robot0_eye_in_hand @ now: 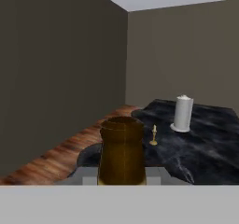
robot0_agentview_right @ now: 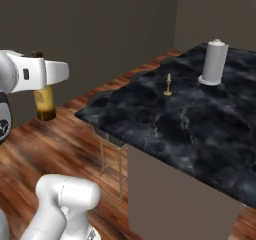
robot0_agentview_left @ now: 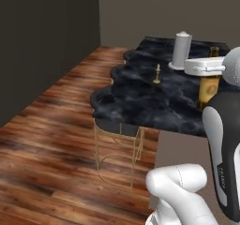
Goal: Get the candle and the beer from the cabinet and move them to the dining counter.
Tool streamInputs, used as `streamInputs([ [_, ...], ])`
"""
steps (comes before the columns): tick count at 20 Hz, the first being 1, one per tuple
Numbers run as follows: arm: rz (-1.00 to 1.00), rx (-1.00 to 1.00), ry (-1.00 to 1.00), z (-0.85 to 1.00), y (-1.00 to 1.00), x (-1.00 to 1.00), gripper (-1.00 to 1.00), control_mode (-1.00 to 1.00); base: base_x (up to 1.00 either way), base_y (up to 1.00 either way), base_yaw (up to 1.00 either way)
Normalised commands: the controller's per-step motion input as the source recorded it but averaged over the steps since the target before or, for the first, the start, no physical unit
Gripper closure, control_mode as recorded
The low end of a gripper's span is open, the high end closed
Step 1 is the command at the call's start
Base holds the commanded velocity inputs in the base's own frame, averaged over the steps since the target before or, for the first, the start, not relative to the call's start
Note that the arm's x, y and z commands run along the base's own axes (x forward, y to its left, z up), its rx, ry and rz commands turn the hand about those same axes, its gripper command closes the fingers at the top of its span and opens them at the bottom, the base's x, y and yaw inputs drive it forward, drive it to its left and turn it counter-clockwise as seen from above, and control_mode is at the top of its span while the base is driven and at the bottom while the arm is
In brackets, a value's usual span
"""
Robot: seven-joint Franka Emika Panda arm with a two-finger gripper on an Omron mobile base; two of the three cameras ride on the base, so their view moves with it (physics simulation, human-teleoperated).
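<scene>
Black marble-veined worktop (robot0_agentview_right: 200,129) carries the candle (robot0_agentview_right: 168,85), upright near its middle, and a white paper-towel roll (robot0_agentview_right: 214,62) farther back, well apart. Jaws are clamped on the beer (robot0_agentview_right: 44,100), held upright in the air off the worktop's near left edge, above the wooden floor (robot0_agentview_left: 51,139).

Glossy veined black marble counter (robot0_agentview_right: 200,129)
</scene>
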Motion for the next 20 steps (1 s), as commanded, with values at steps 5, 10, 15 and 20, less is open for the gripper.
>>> streamInputs([
  [5,0.0,0.0,0.0,0.0,0.0,0.0,1.0,1.0,0.13,1.0,-0.32],
  [10,0.0,0.0,0.0,0.0,0.0,0.0,1.0,1.0,-0.14,1.0,-0.42],
  [15,0.0,0.0,0.0,0.0,0.0,0.0,1.0,1.0,-0.28,1.0,-0.48],
  [20,0.0,0.0,0.0,0.0,0.0,0.0,1.0,1.0,-0.24,1.0,-0.59],
])
